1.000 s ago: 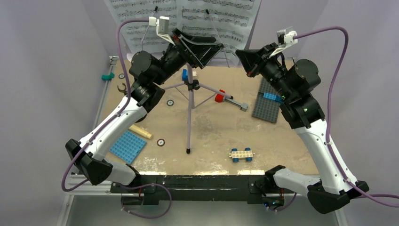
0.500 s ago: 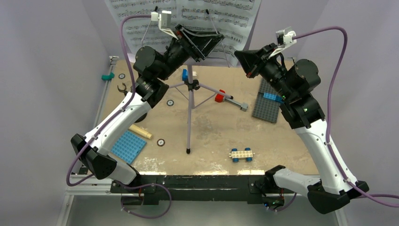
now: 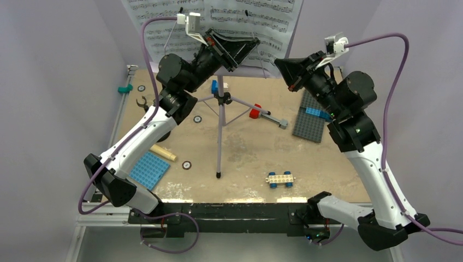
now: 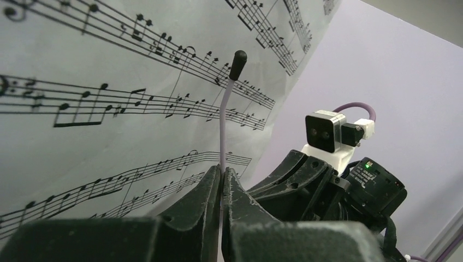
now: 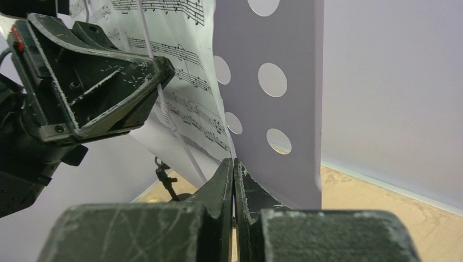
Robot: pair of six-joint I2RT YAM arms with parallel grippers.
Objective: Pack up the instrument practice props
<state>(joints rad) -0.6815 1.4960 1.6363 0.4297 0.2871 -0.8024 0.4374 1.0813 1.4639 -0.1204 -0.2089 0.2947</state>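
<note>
Lilac music stand (image 3: pixel 219 131) upright mid-table, white sheet-music pages (image 3: pixel 256 22) on its desk, both arms raised to it.
The step in hand looks like freeing the pages. The left gripper (image 4: pixel 221 180) is pinched shut on the thin page-retainer wire (image 4: pixel 224 125). The right gripper (image 5: pixel 233 164) has its jaws shut on the lower right edge of the sheet-music pages. Next, the wire likely needs swinging clear without creasing paper. Around them are lilac walls (image 3: pixel 54 82), a scuffed tan table (image 3: pixel 245 147), a grey baseplate (image 3: pixel 309 117) and the cream toy microphone (image 3: pixel 162 152) lying near the left arm.
</note>
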